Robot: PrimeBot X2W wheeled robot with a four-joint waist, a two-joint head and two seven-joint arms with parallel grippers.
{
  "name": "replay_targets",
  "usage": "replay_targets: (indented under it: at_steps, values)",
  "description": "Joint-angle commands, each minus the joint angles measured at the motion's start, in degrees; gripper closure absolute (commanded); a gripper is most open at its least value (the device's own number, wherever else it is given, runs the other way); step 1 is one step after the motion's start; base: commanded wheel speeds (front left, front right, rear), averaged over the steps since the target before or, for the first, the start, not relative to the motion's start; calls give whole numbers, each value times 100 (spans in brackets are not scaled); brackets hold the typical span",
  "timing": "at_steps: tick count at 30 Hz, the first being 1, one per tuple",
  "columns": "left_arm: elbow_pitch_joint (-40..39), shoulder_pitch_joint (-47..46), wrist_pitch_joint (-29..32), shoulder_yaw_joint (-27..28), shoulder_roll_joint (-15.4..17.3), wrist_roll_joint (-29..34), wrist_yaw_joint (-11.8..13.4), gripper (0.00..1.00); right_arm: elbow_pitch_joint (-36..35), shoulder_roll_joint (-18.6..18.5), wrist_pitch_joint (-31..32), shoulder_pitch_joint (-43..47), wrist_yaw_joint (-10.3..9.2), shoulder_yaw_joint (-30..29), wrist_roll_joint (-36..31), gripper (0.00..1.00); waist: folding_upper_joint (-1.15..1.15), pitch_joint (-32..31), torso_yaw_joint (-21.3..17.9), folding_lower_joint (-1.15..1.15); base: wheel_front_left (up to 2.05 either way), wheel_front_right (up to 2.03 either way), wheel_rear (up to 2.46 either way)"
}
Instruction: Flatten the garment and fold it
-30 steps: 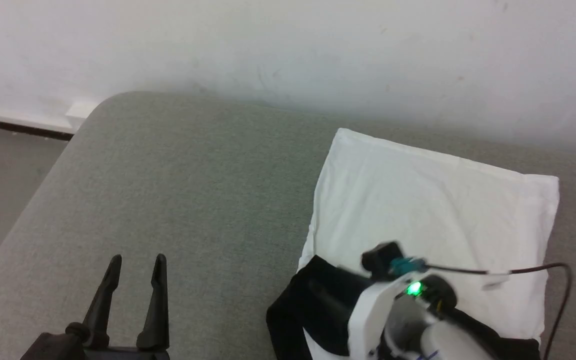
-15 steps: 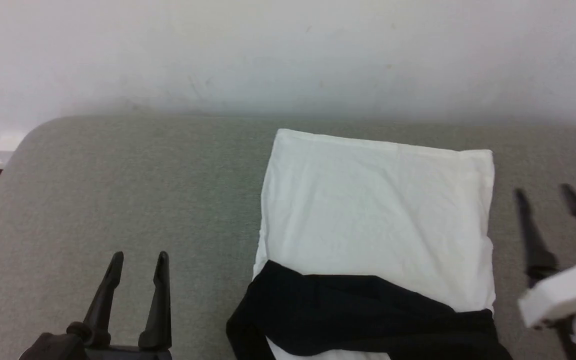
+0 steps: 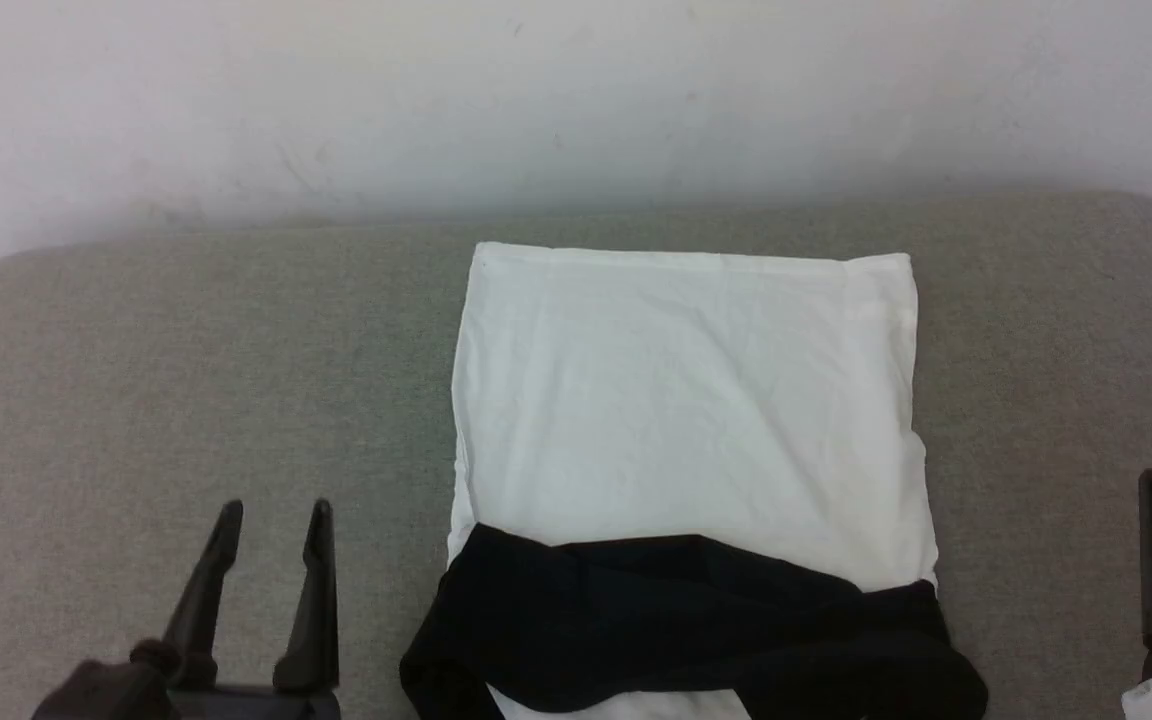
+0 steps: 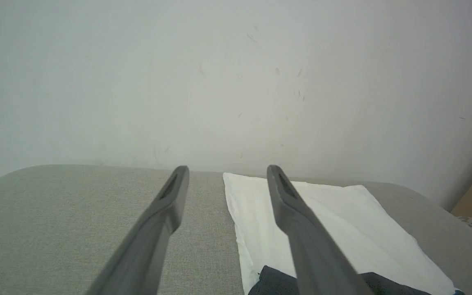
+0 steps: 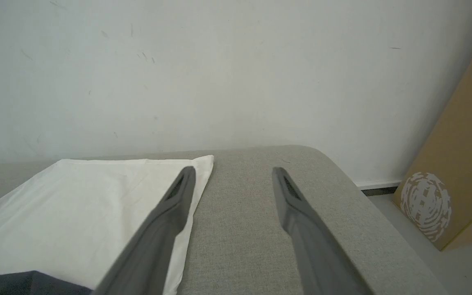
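Grey cushion (image 3: 186, 350) under folded garment (image 3: 686, 420) — left gripper (image 3: 271, 515), right gripper (image 5: 232, 172) (fingers spread, empty) alongside.

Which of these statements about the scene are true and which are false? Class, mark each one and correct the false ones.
1. The garment lies on the grey cushion. True.
2. The left tool is shut on the garment. False: it is open and holds nothing, over bare cushion beside the garment.
3. A black part of the garment lies across its near end. True.
4. The right tool grips the garment's white edge. False: it is open and empty, its fingers spread at the garment's side.
5. A patterned brown board stands off to the side of the cushion. True.
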Motion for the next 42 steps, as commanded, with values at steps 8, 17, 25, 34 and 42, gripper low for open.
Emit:
replay_targets:
  at_steps: [8,17,25,34,42]
  values:
    - [-156,-1884,968,128,886,-87,-640,0,-222,18,-77,-471,-4,159,-66,0,0,833,-92,0,0,0,0]
    - [737,-5429,2623,-264,1639,-681,-1342,0,-281,18,-182,-1152,-4,437,-118,0,0,2029,-292,0,0,0,0]
    - [2332,-7015,3351,-1004,1663,-1130,-1430,0,-159,18,-335,-1470,-4,688,-84,0,0,2687,-555,0,0,0,0]
    - [3331,-7753,4167,-1353,1822,-1829,-1440,0,-189,18,-297,-1667,-4,853,-128,0,0,3301,-893,0,0,0,0]
    - [3684,-7785,5077,-1593,2034,-2099,-1398,0,-133,18,-376,-1638,-4,871,-43,0,0,3597,-1085,0,0,0,0]
